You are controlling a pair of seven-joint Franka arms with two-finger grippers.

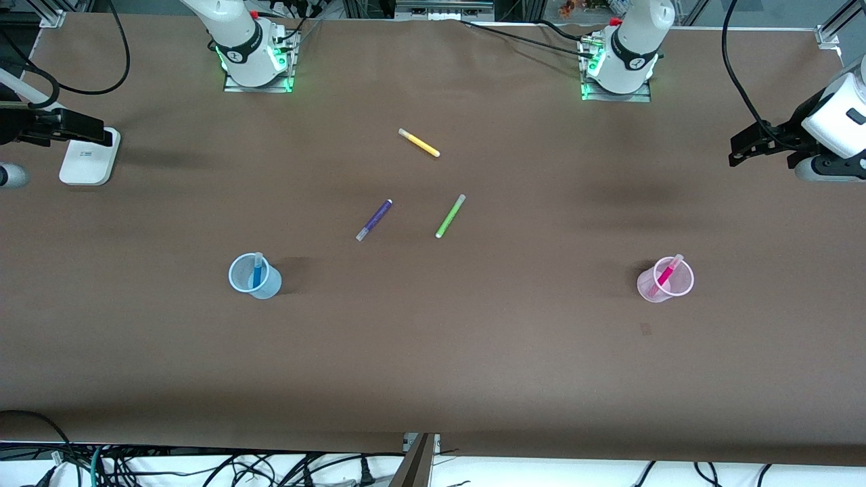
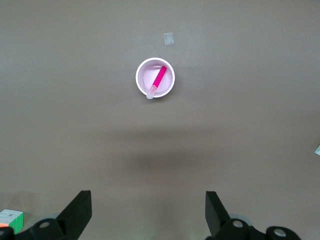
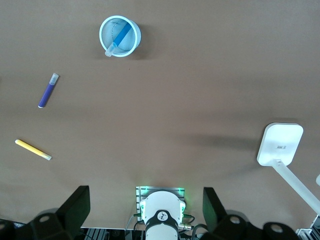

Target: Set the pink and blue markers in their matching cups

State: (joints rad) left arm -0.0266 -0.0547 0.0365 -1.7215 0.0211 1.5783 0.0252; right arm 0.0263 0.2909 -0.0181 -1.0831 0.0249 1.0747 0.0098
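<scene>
The blue marker (image 1: 257,271) stands tilted in the pale blue cup (image 1: 270,287), toward the right arm's end of the table; both also show in the right wrist view, the marker (image 3: 120,34) and the cup (image 3: 132,26). The pink marker (image 1: 666,276) leans in the pale pink cup (image 1: 682,293), toward the left arm's end; the left wrist view shows this marker (image 2: 159,79) and this cup (image 2: 169,69). My left gripper (image 1: 734,150) (image 2: 148,207) is open and empty, high over the left arm's end. My right gripper (image 1: 105,135) (image 3: 146,200) is open and empty, high over the right arm's end.
A yellow pen (image 1: 419,143), a purple pen (image 1: 374,220) and a lime green pen (image 1: 450,216) lie on the brown table around its middle, farther from the front camera than the cups. A white flat stand (image 1: 88,159) sits under my right gripper.
</scene>
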